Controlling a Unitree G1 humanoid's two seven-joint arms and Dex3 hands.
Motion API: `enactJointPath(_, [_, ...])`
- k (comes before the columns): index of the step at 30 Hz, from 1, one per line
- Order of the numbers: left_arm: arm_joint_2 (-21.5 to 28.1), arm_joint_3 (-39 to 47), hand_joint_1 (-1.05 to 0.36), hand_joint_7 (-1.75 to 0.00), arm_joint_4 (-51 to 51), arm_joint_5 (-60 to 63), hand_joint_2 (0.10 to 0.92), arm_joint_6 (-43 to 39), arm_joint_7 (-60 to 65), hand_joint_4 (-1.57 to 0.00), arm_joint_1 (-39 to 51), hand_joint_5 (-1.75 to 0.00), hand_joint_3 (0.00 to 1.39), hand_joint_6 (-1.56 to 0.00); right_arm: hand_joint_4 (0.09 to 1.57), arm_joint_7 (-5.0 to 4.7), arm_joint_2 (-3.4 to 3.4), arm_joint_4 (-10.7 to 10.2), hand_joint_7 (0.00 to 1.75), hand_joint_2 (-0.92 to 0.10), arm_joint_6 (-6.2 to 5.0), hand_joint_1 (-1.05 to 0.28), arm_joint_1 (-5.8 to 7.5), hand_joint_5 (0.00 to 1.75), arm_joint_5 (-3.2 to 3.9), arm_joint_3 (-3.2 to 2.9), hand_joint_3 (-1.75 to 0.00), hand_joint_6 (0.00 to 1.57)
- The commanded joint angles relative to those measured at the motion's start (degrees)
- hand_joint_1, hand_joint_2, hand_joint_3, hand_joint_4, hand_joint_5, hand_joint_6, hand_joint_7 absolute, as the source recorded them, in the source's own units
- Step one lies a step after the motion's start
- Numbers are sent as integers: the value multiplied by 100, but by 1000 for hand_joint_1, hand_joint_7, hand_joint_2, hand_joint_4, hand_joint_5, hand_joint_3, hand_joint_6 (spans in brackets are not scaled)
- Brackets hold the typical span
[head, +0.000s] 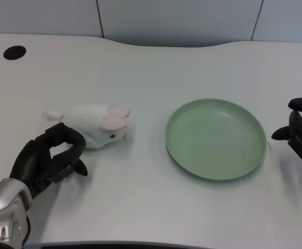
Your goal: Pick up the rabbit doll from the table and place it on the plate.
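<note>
A smooth white table (151, 67) with a curved far edge fills the view, backed by pale grey wall panels. A round black hole (14, 52) sits in the tabletop at far left. Right of centre lies a round, shallow, pale green plastic plate (216, 171) with a raised rim, nothing in it. Well apart from it, at left, the small white plush rabbit doll (95, 124) lies on its side on the table, its pink-lined ears pointing right toward the plate and a small dark eye showing; its fur looks soft and fuzzy. Open tabletop lies between doll and plate. The black left hand (49, 158), on a silver forearm, sits just near and left of the doll. Its fingers are curled into a loose hook and grasp nothing; the uppermost finger comes right up against the doll's near-left side, though actual contact cannot be told.
</note>
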Motion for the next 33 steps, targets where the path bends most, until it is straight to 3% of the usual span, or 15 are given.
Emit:
enactJointPath(1, [72, 28, -457, -1729, -61, -21, 921, -109, -85, -582, 142, -1746, 475, -351, 381, 53, -49, -63, 1738, -921, -46, -243, 90, 1746, 97, -69, -701, 35])
enactJointPath(2, [125, -54, -457, -1727, -245, 132, 921, -582, -76, -582, 252, -1746, 474, -352, 382, 97, -59, -120, 1738, -921, -175, -243, 171, 1746, 19, -10, -701, 35])
enactJointPath(4, [197, -167, -502, -1022, -499, 362, 921, -1268, -23, -595, 404, -1429, 413, -575, 441, 110, -68, -223, 1744, -921, -277, -250, 276, 1746, -83, 61, -696, 61])
enactJointPath(5, [273, -264, -508, -888, -634, 597, 921, -1644, 109, -603, 467, -1371, 400, -623, 452, 198, -47, -199, 1744, -921, -293, -253, 287, 1746, -2, 24, -691, 68])
enactJointPath(7, [361, -376, -514, -396, -763, 895, 921, -2005, 325, -626, 520, -1071, 334, -703, 474, 311, -20, -134, 1745, -921, -299, -265, 274, 1746, 121, -42, -664, 83])
enactJointPath(10, [529, -546, -517, -121, -971, 1396, 921, -2660, 669, -648, 577, -789, 278, -716, 484, 229, -64, -209, 1740, -921, -394, -275, 344, 1746, -93, 55, -661, 98])
enactJointPath(13, [706, -692, -461, -27, -1120, 1978, 921, -3362, 1135, -626, 459, -588, 164, -677, 475, 165, -82, -259, 1717, -921, -363, -248, 374, 1746, -184, 80, -689, 103])
enactJointPath(17, [872, -841, -494, -1, -1166, 2545, 921, -3630, 1663, -549, 319, -405, 79, -588, 462, 185, -59, -256, 1694, -921, -361, -242, 379, 1746, -163, 54, -700, 103])
enactJointPath(19, [991, -938, -524, 0, -1157, 2884, 920, -3745, 1968, -481, 153, -349, 64, -524, 453, 116, -39, -358, 1700, -921, -303, -246, 411, 1746, -186, 68, -688, 102])
enactJointPath(23, [1224, -1128, -599, 0, -1211, 3595, 921, -3733, 2574, -356, -136, -245, 47, -407, 452, 129, 1, -470, 1709, -921, -242, -252, 456, 1746, -100, 55, -678, 97])
enactJointPath(27, [1583, -1441, -672, 0, -1672, 4455, 921, -3113, 2808, -255, -397, -178, 70, -331, 454, 196, -41, -368, 1713, -921, -338, -263, 441, 1746, -126, 59, -674, 96])
enactJointPath(29, [1716, -1588, -739, 0, -1887, 4640, 921, -2738, 2652, -114, -513, -104, 93, -225, 457, 224, -50, -334, 1717, -921, -402, -253, 445, 1746, -139, 56, -683, 96])
enactJointPath(31, [1842, -1767, -783, -1, -2103, 4871, 921, -2276, 2428, -79, -697, -87, 110, -181, 458, 174, -43, -389, 1720, -921, -338, -252, 463, 1746, -156, 57, -687, 96])
enactJointPath(33, [1929, -1925, -806, -6, -2202, 5017, 921, -1964, 2275, -78, -876, -87, 118, -175, 458, 179, -26, -453, 1721, -921, -309, -253, 493, 1746, -130, 53, -687, 98])
